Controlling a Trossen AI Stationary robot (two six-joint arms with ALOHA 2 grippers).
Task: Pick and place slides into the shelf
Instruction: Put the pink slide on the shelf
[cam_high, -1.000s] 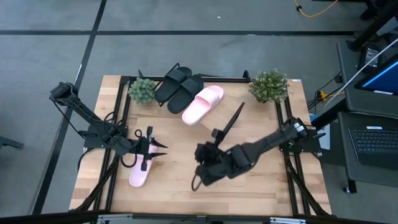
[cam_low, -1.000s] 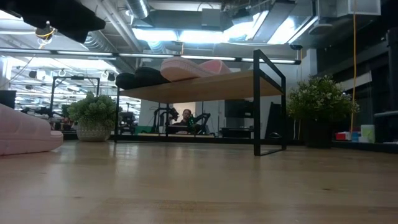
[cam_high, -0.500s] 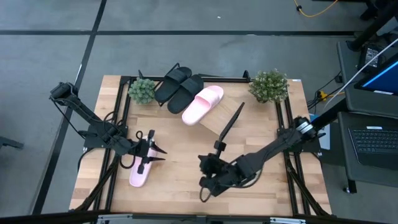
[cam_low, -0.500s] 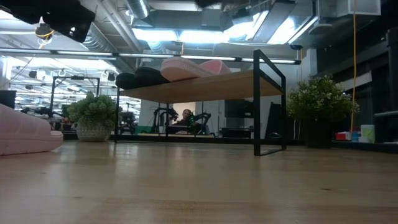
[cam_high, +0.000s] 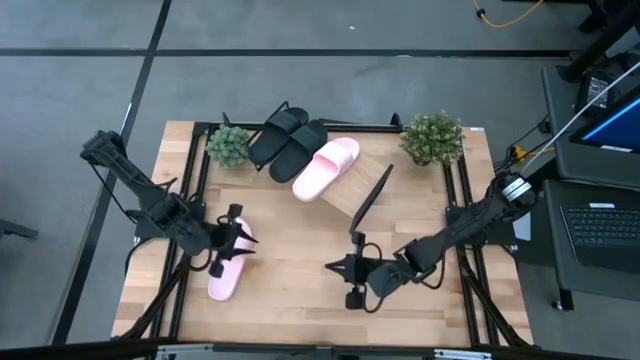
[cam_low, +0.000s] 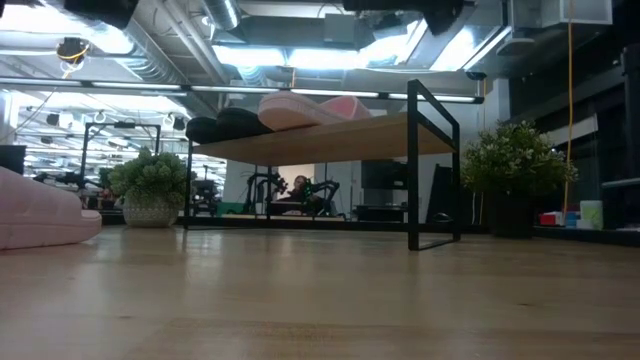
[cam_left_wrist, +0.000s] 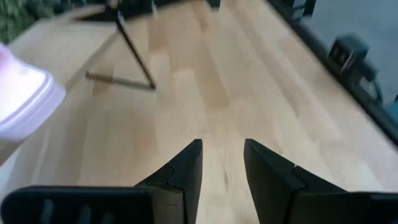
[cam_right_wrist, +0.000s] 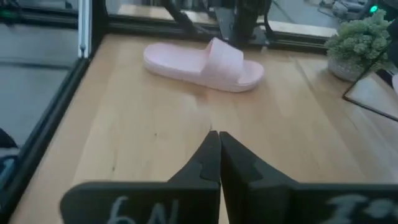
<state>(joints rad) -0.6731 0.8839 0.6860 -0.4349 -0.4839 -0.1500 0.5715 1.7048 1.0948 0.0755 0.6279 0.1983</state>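
Since a second ago the closed right gripper has swung low, while the open left gripper hovers over the last pink slide, beside its strap, and may pinch air or nudge it.

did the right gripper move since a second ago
Yes. In the high view the right gripper, shut and empty, has swung from near the shelf's front leg toward the table's front edge, farther from the shelf.
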